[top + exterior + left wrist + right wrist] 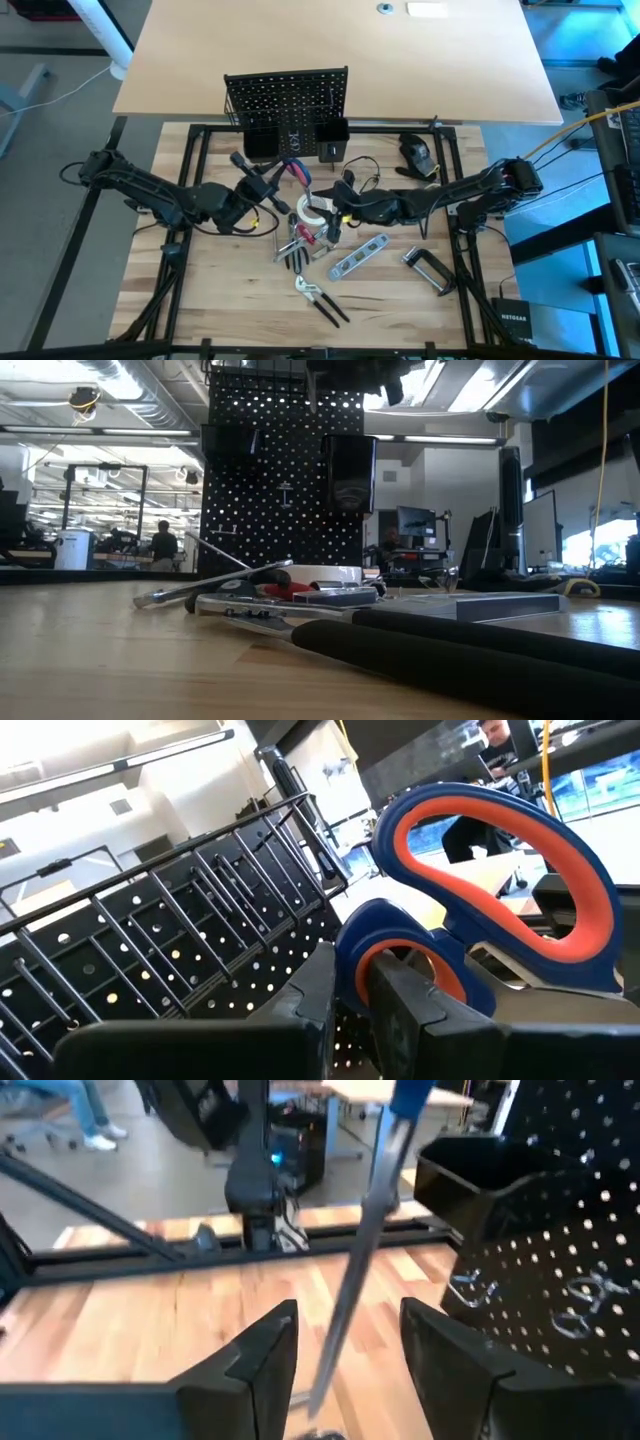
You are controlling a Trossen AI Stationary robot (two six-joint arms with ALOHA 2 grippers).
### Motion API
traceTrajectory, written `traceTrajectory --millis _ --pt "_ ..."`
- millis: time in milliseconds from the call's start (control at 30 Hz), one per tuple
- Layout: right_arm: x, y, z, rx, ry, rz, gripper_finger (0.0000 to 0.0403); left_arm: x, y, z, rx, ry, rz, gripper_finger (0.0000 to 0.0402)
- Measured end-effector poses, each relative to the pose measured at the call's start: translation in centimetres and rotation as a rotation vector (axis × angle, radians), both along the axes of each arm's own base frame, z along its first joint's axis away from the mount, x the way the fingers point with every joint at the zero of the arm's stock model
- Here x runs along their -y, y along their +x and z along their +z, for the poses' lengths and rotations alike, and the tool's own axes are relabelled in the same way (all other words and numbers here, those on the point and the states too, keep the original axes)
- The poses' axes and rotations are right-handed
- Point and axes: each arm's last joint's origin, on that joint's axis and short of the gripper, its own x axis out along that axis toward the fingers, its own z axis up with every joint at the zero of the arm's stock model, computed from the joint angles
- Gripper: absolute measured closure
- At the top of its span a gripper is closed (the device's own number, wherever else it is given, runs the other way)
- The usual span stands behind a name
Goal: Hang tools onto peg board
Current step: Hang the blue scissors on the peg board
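Observation:
A pair of scissors with blue, orange-lined handles (500, 850) is held up in front of the black peg board (287, 95) by my left gripper (278, 186), which is shut on it. The silver blade (352, 1280) hangs down between the fingers of my open right gripper (345, 1355). I see no touch there. In the high view the right gripper (325, 205) reaches in from the right, above the white tape roll (313, 210). On the table lie black-handled pliers (322, 302), a spirit level (360, 258) and a C-clamp (428, 268). My left gripper pinches the scissors' smaller handle loop (405, 965) between its two fingers. The fingers come in level from the table's left. The scissors are lifted clear of the table, with the larger loop (560, 870) beyond the fingers and the blade end hanging lower.
The peg board carries two black square cups (262, 145) (332, 135) and a wire basket (200, 910). A bulky black device (418, 152) sits at the back right. More small tools (300, 240) lie heaped under the grippers. A black frame rail (455, 240) edges the work area.

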Motion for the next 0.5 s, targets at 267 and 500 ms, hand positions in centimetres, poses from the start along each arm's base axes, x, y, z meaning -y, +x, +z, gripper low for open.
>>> traceTrajectory --millis 267,500 --pt "0.4 0.2 0.4 0.057 0.005 -0.061 0.0226 0.0 0.1 0.0 0.011 -0.003 -0.027 0.0371" --pt "1.0 1.1 -1.1 0.011 -0.043 -0.074 0.0286 0.1 0.1 0.0 0.007 0.0 -0.033 0.0369"
